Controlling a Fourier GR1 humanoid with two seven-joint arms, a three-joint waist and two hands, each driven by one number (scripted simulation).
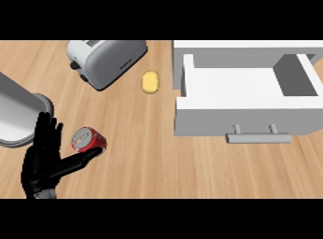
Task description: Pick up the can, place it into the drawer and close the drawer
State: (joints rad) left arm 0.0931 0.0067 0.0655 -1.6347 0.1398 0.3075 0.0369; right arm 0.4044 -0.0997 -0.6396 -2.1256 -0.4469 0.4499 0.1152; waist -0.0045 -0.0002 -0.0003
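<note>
Left hand (44,161) spreads wide beside the red can (89,140), thumb touching, lining up a grasp; drawer (250,84) waits open.

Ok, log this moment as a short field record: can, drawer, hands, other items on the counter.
can: red can standing upright on the wooden counter, left of the drawer, silver top facing up
drawer: white drawer pulled open, nothing visible inside, grey handle toward the robot
left hand: black left hand open, fingers straight, thumb reaching to the can; not curled round it
right hand: not in view
other items: silver toaster; yellow potato-like item between toaster and drawer; grey cylinder at left edge
task state: can not yet lifted
</note>
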